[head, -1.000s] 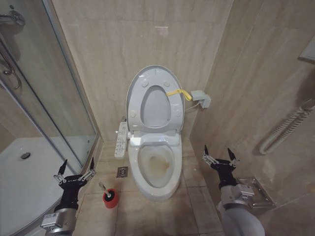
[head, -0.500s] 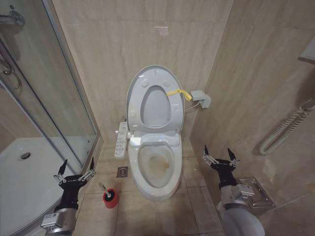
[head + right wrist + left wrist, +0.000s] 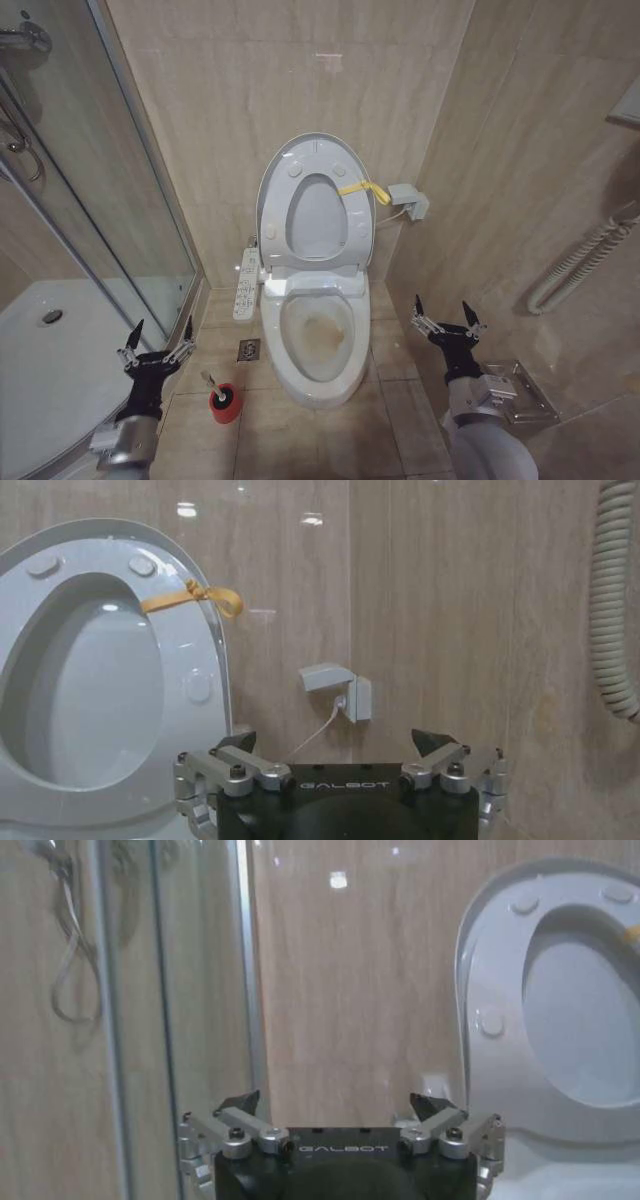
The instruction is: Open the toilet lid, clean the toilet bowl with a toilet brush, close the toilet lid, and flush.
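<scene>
The toilet lid (image 3: 315, 215) stands raised against the back wall, with the ring seat (image 3: 280, 215) up in front of it. Below lies the toilet bowl (image 3: 320, 335), uncovered and stained brownish-yellow inside. The toilet brush (image 3: 222, 397) sits in its red holder on the floor, left of the bowl. My left gripper (image 3: 158, 338) hangs open just left of the brush, holding nothing. My right gripper (image 3: 444, 314) is open to the right of the bowl. The left wrist view has the left gripper (image 3: 340, 1102) facing the wall left of the lid. The right wrist view has the right gripper (image 3: 335, 741) facing the wall right of the lid.
A glass shower enclosure (image 3: 100, 200) and white shower tray (image 3: 50, 370) close off the left. A button panel (image 3: 245, 283) juts from the toilet's left side. A yellow strap (image 3: 360, 188), wall box (image 3: 410, 200), coiled hose (image 3: 585, 260), floor drain (image 3: 248, 349) and metal plate (image 3: 525, 390) are nearby.
My left arm has sunk a little lower and shifted slightly toward the brush. The right arm, lid and brush have not moved.
</scene>
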Robot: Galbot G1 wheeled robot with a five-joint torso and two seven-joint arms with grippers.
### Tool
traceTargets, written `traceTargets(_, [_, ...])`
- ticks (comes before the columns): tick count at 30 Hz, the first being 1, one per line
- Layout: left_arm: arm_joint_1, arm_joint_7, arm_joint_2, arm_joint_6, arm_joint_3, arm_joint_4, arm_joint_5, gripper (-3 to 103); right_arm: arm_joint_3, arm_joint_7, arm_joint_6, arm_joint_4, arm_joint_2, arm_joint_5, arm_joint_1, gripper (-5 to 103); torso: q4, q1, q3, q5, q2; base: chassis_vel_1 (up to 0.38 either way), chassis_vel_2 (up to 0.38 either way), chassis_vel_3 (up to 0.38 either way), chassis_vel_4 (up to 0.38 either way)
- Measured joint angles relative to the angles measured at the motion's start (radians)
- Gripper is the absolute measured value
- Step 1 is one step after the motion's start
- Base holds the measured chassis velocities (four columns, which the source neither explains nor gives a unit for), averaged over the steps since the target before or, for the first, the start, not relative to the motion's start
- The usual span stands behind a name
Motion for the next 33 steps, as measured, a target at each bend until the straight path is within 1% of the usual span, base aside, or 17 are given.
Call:
traceTargets(1, [-0.027,0.013,-0.001,0.045,0.004,0.006,-0.011,96,0.000,0.000,0.000,0.000,0.000,0.000,0.000,100,-0.0001,0.000,0.000,0.0001,0.000,0.000,0.000,0.000,0.000])
traceTargets(2, [-0.042,0.020,-0.002,0.070,0.007,0.009,-0.018,100,0.000,0.000,0.000,0.000,0.000,0.000,0.000,100,0.0000,0.000,0.000,0.0001,0.000,0.000,0.000,0.000,0.000])
traceTargets(3, [-0.042,0.020,-0.002,0.070,0.007,0.009,-0.018,100,0.000,0.000,0.000,0.000,0.000,0.000,0.000,100,0.0000,0.000,0.000,0.0001,0.000,0.000,0.000,0.000,0.000])
traceTargets(4, [-0.068,0.032,-0.004,0.114,0.011,0.014,-0.029,100,0.000,0.000,0.000,0.000,0.000,0.000,0.000,100,0.0000,0.000,0.000,0.0000,0.000,0.000,0.000,0.000,0.000])
traceTargets(6, [-0.097,0.046,-0.005,0.164,0.016,0.020,-0.040,100,0.000,0.000,0.000,0.000,0.000,0.000,0.000,100,0.0000,0.000,0.000,0.0001,0.000,0.000,0.000,0.000,0.000])
traceTargets(7, [-0.125,0.059,-0.006,0.210,0.021,0.026,-0.052,100,0.000,0.000,0.000,0.000,0.000,0.000,0.000,100,0.0000,0.000,0.000,0.0001,0.000,0.000,0.000,0.000,0.000])
traceTargets(8, [-0.125,0.059,-0.006,0.210,0.021,0.026,-0.052,100,0.000,0.000,0.000,0.000,0.000,0.000,0.000,100,0.0000,0.000,0.000,0.0001,0.000,0.000,0.000,0.000,0.000])
traceTargets(9, [-0.140,0.066,-0.007,0.236,0.024,0.029,-0.058,100,0.000,0.000,0.000,0.000,0.000,0.000,0.000,100,0.0000,0.000,0.000,0.0001,0.000,0.000,0.000,0.000,0.000])
traceTargets(11, [-0.189,0.089,-0.009,0.318,0.032,0.040,-0.078,100,0.000,0.000,0.000,0.000,0.000,0.000,0.000,100,0.0000,0.000,0.000,0.0001,0.000,0.000,0.000,0.000,0.000])
traceTargets(12, [-0.189,0.089,-0.009,0.318,0.032,0.040,-0.078,100,0.000,0.000,0.000,0.000,0.000,0.000,0.000,100,0.0000,0.000,0.000,0.0001,0.000,0.000,0.000,0.000,0.000])
traceTargets(14, [-0.228,0.107,-0.011,0.383,0.038,0.048,-0.095,100,0.000,0.000,0.000,0.000,0.000,0.000,0.000,100,-0.0002,0.000,0.000,0.0001,0.000,0.000,0.000,0.000,0.000])
traceTargets(16, [-0.244,0.115,-0.012,0.411,0.041,0.051,-0.102,100,0.000,0.000,0.000,0.000,0.000,0.000,0.000,100,-0.0001,0.000,0.000,0.0001,0.000,0.000,0.000,0.000,0.000])
traceTargets(21, [-0.246,0.116,-0.012,0.414,0.041,0.052,-0.103,100,0.000,0.000,0.000,0.000,0.000,0.000,0.000,100,0.0001,0.000,0.000,0.0001,0.000,0.000,0.000,0.000,0.000])
traceTargets(24, [-0.246,0.114,-0.009,0.402,0.046,0.017,-0.095,100,0.000,0.000,0.000,0.000,0.000,0.000,0.000,100,0.0002,0.000,0.000,-0.0005,0.000,0.000,0.000,0.000,0.000])
traceTargets(29, [-0.234,0.090,0.020,0.281,0.060,-0.176,-0.042,100,0.000,0.000,0.000,0.000,0.000,0.000,0.000,100,-0.0004,0.000,0.000,0.0001,0.000,0.000,0.000,0.000,0.000])
traceTargets(30, [-0.234,0.090,0.020,0.281,0.060,-0.176,-0.042,100,0.000,0.000,0.000,0.000,0.000,0.000,0.000,100,-0.0004,0.000,0.000,0.0001,0.000,0.000,0.000,0.000,0.000])
traceTargets(33, [-0.224,0.081,0.043,0.234,0.033,-0.193,-0.038,100,0.000,0.000,0.000,0.000,0.000,0.000,0.000,100,0.0001,0.000,0.000,0.0003,0.000,0.000,0.000,0.000,0.000])
